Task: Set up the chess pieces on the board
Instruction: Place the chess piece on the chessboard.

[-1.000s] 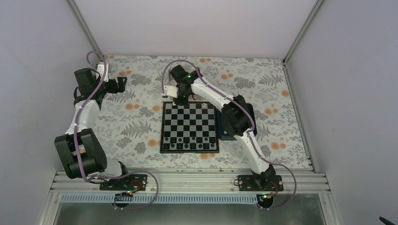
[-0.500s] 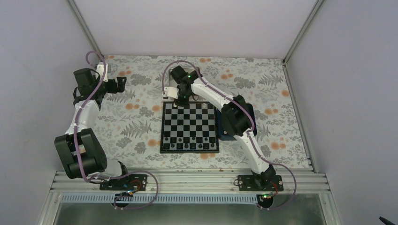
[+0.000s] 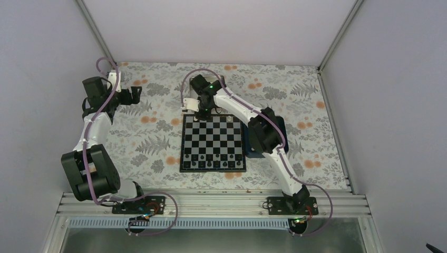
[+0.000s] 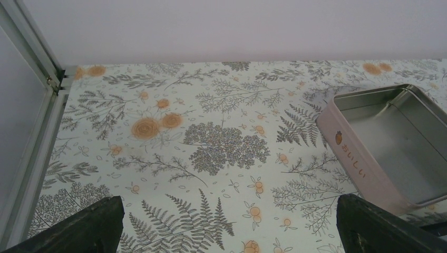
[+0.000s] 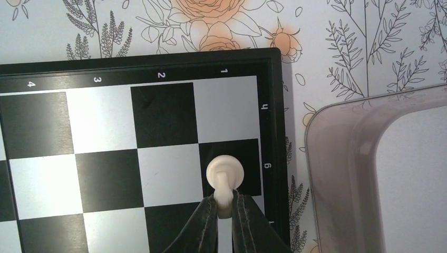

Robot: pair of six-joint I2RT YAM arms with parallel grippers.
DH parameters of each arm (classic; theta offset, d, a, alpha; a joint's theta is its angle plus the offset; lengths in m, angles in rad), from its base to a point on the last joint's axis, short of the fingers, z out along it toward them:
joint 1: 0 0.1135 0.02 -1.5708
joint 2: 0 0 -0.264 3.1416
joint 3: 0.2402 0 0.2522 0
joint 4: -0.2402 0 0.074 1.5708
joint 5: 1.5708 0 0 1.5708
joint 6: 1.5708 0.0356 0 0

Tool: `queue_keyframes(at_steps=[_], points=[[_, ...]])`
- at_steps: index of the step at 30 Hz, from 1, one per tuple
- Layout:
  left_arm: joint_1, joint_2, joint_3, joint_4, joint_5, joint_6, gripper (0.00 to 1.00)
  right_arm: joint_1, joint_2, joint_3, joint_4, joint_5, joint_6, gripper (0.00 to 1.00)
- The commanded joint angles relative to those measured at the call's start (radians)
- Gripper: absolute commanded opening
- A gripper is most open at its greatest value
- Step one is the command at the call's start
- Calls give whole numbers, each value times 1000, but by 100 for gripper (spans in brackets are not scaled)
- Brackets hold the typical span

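Pinching white piece [image 5: 225,171] w/ right gripper [image 5: 224,206], long axis straight out from jaws, over black square [image 5: 252,158] at board [image 5: 158,58] edge; left gripper [image 4: 229,232] spread wide, well apart from board

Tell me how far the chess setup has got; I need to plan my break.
Done: dark pieces line the board's near row. In hand: the right gripper pinches one white piece at an edge-column black square. Remaining: neighbouring squares are bare, so most white pieces seem unplaced; the left gripper hangs open, idle.
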Motion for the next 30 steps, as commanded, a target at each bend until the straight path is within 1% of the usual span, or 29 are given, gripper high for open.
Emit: queue_keyframes(at_steps=[1, 14, 18, 22, 27, 30], points=[[8, -17, -10, 12, 18, 17, 100, 8, 29, -2, 12, 4, -5, 9], [12, -15, -11, 14, 35, 19, 100, 5, 32, -26, 29, 21, -9, 10], [12, -13, -11, 14, 37, 19, 100, 3, 26, -33, 31, 20, -9, 17], [12, -13, -13, 14, 38, 20, 100, 2, 10, -36, 42, 23, -3, 29], [12, -15, -13, 13, 38, 21, 100, -7, -43, -34, 18, 14, 5, 33], [15, -19, -10, 11, 41, 19, 100, -19, -108, -80, -21, 37, 11, 35]])
